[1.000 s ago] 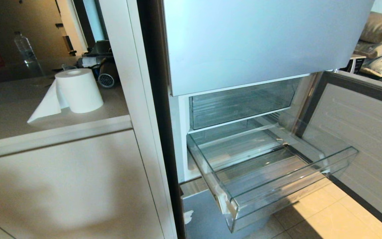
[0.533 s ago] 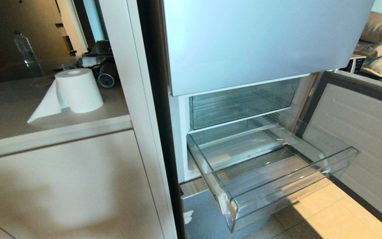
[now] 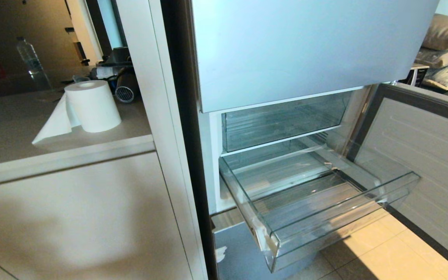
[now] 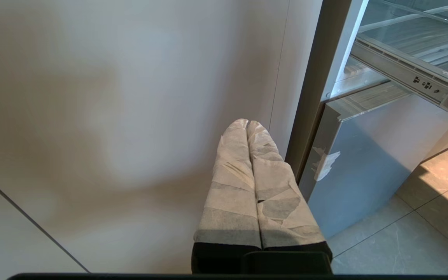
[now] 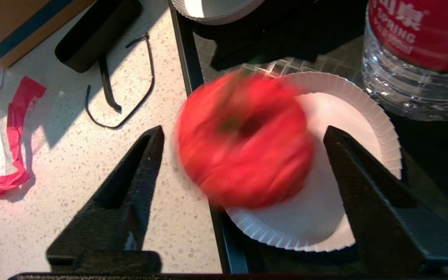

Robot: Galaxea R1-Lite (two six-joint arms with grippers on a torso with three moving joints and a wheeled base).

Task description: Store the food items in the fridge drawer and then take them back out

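While the left end effector (image 4: pixel 247 124) hangs idle beside the pale cabinet panel (image 4: pixel 111 116), its taped fingers (image 4: pixel 233 171) pressed together with the fridge's lower corner just off to one side, the work is all at the right arm. There the right end effector (image 5: pixel 243 136) stands spread over a speckled counter (image 5: pixel 72 175), and the tomato (image 5: pixel 243 140) sits between its two black fingers (image 5: pixel 138 171) with a clear gap on either side, so neither finger is touching it. The fruit is smeared with motion blur and lies over the near edge of a white paper plate (image 5: pixel 368 112), which itself lies within a dark, rimmed tray (image 5: pixel 434 163); I judge it has been let go and is rolling or dropping onto the plate. A water bottle with a red label (image 5: pixel 418 50) stands just beyond one finger, and a red strip of wrapper (image 5: pixel 14 128) lies well off past the other. The fridge drawer (image 3: pixel 317 217) stands pulled out with nothing in it, so the fruit is out of storage. The risk now is that the round tomato rolls off the shallow fluted rim onto the counter, or tips the light plate. Lifting away crookedly could also clip the fruit or nudge the bottle.
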